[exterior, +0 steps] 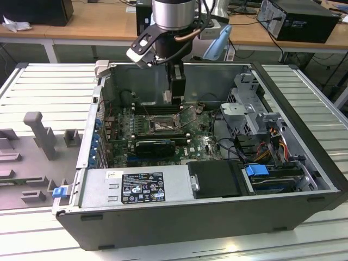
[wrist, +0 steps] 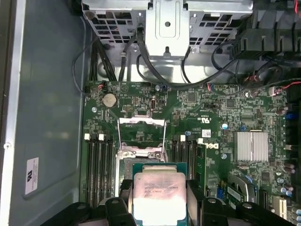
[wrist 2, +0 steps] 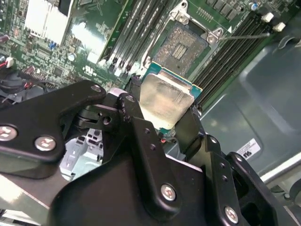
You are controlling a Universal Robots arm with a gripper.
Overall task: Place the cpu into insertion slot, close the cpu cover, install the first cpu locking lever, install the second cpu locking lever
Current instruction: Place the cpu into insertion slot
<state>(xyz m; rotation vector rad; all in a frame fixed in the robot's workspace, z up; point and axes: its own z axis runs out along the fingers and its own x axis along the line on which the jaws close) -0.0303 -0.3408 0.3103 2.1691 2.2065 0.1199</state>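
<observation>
Gripper [wrist: 159, 189] clamped on the cpu [wrist 2: 165, 100] hovers over the board [wrist: 197, 108], just short of the empty slot [wrist 2: 181, 43] near one edge, cover [wrist: 141, 120] swung open and a lever [wrist 2: 244, 36] free; by the look of it, none of four steps is finished.

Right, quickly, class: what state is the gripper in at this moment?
Gripper: closed on the cpu, which is not yet in the slot.

The arm [exterior: 173, 16] is pointed downward; the gripper [wrist 2: 162, 106] is held near the insertion slot [wrist 2: 181, 44], clamped on the cpu [wrist: 159, 197].
</observation>
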